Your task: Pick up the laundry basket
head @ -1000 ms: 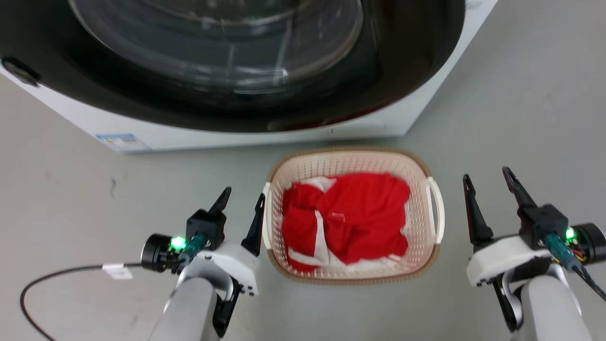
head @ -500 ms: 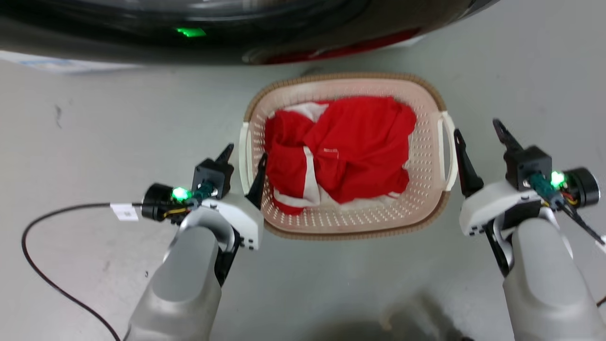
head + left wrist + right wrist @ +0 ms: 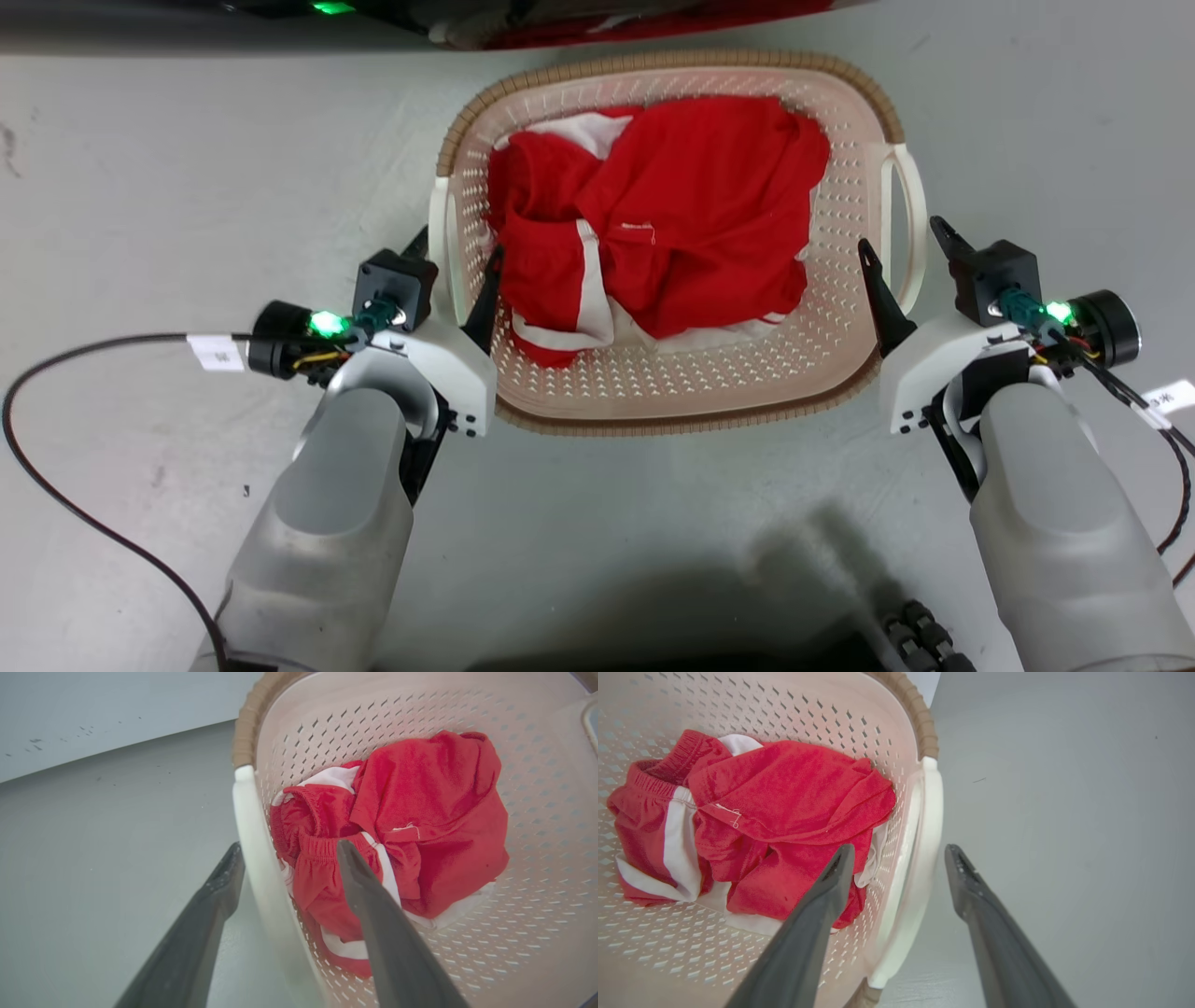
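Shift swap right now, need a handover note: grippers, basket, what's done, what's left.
Left gripper open, astride the left handle of the laundry basket: one finger inside, one outside.
Right gripper open, likewise astride the right handle.
Basket on the floor, red clothes in it.
Done: both grippers lined up on handles.
Left: shut both, lift.

Left end effector (image 3: 455,254) fingers spread apart, right end effector (image 3: 900,236) the same, both pointing forward
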